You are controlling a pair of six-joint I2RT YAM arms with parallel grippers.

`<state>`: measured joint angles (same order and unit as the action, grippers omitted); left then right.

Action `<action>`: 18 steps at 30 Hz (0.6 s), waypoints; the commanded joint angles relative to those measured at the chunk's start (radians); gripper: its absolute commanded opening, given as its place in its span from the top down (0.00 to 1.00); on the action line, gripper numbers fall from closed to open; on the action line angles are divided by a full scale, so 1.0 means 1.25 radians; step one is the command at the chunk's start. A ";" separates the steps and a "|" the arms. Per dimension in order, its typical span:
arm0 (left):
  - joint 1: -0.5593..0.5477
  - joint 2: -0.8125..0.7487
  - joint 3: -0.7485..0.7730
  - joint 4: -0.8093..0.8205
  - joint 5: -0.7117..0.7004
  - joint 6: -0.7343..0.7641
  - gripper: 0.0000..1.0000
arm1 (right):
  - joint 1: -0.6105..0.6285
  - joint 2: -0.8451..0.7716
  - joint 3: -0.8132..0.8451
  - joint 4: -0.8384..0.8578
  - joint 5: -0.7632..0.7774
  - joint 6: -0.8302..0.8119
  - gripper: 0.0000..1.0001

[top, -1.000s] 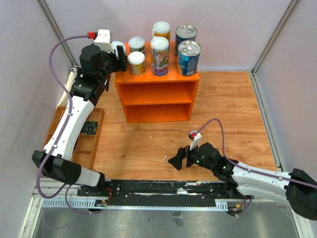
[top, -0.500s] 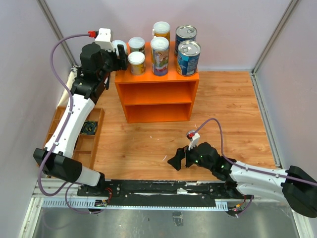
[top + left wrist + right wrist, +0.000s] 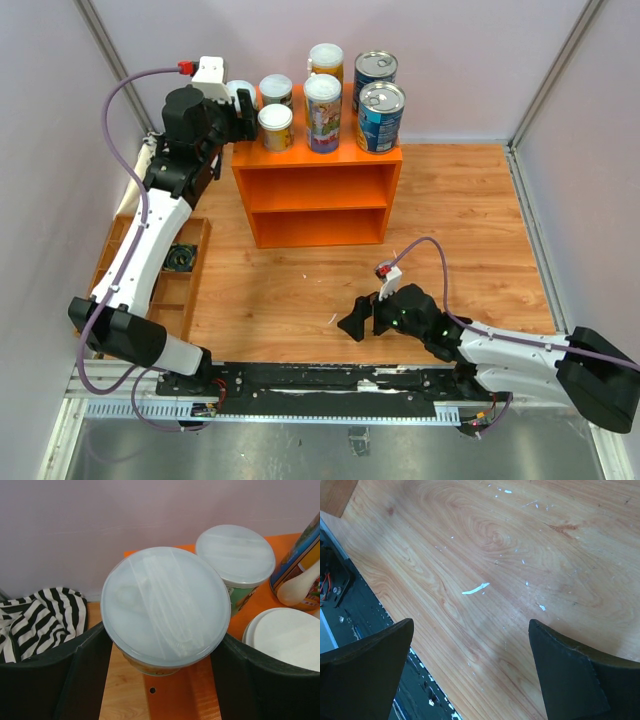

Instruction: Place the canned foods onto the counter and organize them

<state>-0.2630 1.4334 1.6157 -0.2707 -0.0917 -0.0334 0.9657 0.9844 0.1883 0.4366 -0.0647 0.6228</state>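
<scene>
My left gripper [image 3: 243,108] is shut on a small can with a white lid [image 3: 238,94] at the left edge of the orange counter's top [image 3: 315,190]. In the left wrist view the can [image 3: 165,600] sits between both fingers [image 3: 80,675], and its base partly overhangs the counter's left edge [image 3: 180,695]. Two more small white-lidded cans [image 3: 276,88] [image 3: 275,124], two tall slim cans [image 3: 326,60] [image 3: 322,110] and two blue cans [image 3: 375,70] [image 3: 381,115] stand on the top. My right gripper [image 3: 362,320] is open and empty just above the wooden table [image 3: 520,555].
A low brown compartmented tray [image 3: 190,290] lies along the left side under my left arm. A striped cloth [image 3: 35,615] lies left of the counter. Purple walls close in the back and sides. A black rail [image 3: 330,385] runs along the near edge.
The right arm has shifted slightly left. The left gripper and its can have not visibly moved.
</scene>
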 commanded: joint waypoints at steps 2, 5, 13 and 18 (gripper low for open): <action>0.009 0.007 0.039 0.092 0.005 -0.012 0.46 | -0.016 0.012 0.023 0.043 -0.018 -0.012 0.02; 0.009 0.012 0.040 0.094 0.006 -0.018 0.40 | -0.019 0.012 0.021 0.047 -0.020 -0.012 0.02; 0.009 0.011 0.044 0.099 -0.002 -0.029 0.29 | -0.027 0.010 0.017 0.049 -0.028 -0.011 0.02; 0.009 0.011 0.044 0.102 0.004 -0.039 0.25 | -0.028 0.007 0.018 0.050 -0.030 -0.009 0.02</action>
<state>-0.2619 1.4578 1.6176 -0.2428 -0.0925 -0.0647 0.9649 0.9970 0.1883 0.4725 -0.0887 0.6228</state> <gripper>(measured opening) 0.744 0.984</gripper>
